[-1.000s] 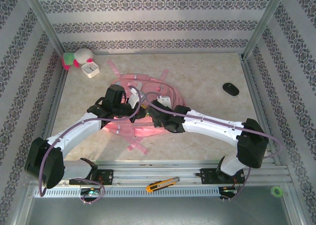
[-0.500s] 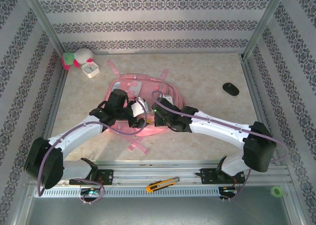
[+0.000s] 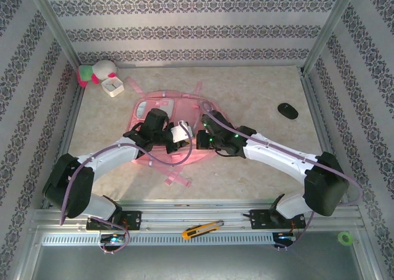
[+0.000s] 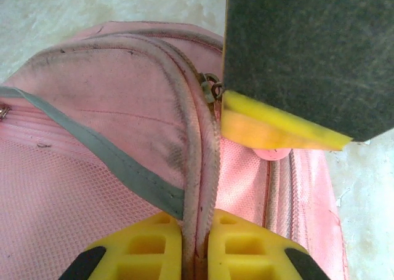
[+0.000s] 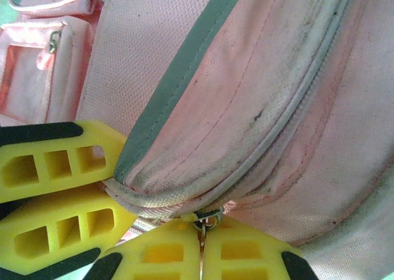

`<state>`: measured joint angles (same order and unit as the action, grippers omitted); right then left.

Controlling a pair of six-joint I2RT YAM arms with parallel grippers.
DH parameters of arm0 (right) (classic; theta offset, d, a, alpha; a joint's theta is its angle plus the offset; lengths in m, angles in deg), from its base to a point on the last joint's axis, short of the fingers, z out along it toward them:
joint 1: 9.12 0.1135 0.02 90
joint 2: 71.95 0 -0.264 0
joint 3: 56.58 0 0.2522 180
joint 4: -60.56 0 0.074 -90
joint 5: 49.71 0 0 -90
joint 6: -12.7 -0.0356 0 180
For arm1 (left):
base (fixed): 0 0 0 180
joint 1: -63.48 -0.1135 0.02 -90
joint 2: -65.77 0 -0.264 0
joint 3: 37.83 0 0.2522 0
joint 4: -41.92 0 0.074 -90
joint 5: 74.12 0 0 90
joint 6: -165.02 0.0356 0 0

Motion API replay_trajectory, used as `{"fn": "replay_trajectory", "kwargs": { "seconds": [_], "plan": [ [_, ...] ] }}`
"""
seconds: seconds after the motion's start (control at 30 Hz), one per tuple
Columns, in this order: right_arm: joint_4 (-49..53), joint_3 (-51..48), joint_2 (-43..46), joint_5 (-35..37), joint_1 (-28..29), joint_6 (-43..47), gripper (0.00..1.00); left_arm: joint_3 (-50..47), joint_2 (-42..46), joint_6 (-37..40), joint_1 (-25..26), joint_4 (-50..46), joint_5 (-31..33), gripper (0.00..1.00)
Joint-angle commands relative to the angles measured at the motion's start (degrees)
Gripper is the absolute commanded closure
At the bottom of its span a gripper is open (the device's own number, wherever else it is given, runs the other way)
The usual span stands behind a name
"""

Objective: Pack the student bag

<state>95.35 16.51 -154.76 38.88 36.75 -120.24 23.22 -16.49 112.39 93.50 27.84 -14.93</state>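
No legible text, labels, brands or numbers were found, student bag (image 4: pixel 92 126) fabric was plain in both wrist views, wall bands (image 3: pixel 184 32) carried ornamental pattern, no lettering.

Both arms are the same build: left arm (image 3: pixel 104 157) and right arm (image 3: pixel 277 157) have white shell links between chunky black joint housings, with black wrist units. A lilac cable (image 3: pixel 114 147) runs loose along the outside of each, and the bases are black blocks. Left fingers (image 4: pixel 154 246) and right fingers (image 5: pixel 246 255) are yellow moulded plastic with rectangular pockets and black outer corners, the outer face a dark speckled pad. There is a small green light on the right wrist (image 3: pixel 236 132), probably a status LED.
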Motion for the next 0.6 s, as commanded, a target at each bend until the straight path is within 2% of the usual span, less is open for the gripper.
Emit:
{"fn": "replay_trajectory", "kwargs": {
  "seconds": [0.0,0.07,0.17,0.3,0.47,0.57],
  "plan": [
    [-0.82,-0.27,1.02,-0.51,-0.63,-1.05,1.0,2.4,1.02,-1.59,0.35,1.07,-2.2,0.96],
    [-0.71,-0.27,0.53,0.79,-0.93,-0.82,0.99,2.64,1.49,-2.42,0.32,0.21,-3.55,0.98],
    [0.04,0.3,-1.47,4.48,-0.86,0.83,0.85,2.09,3.28,-6.58,0.3,1.39,-7.16,0.98],
    [-1.38,-0.18,-1.66,6.02,-0.78,1.32,0.77,1.99,4.25,-8.97,0.22,3.01,-8.37,0.99],
    [-4.44,-0.44,-2.27,5.53,0.34,2.14,0.76,2.77,4.67,-10.81,0.14,4.15,-9.2,0.99],
    [-5.9,-0.23,-2.5,4.75,1.1,2.62,0.88,2.86,4.83,-11.54,0.15,4.88,-8.99,0.99]
  ]
}}
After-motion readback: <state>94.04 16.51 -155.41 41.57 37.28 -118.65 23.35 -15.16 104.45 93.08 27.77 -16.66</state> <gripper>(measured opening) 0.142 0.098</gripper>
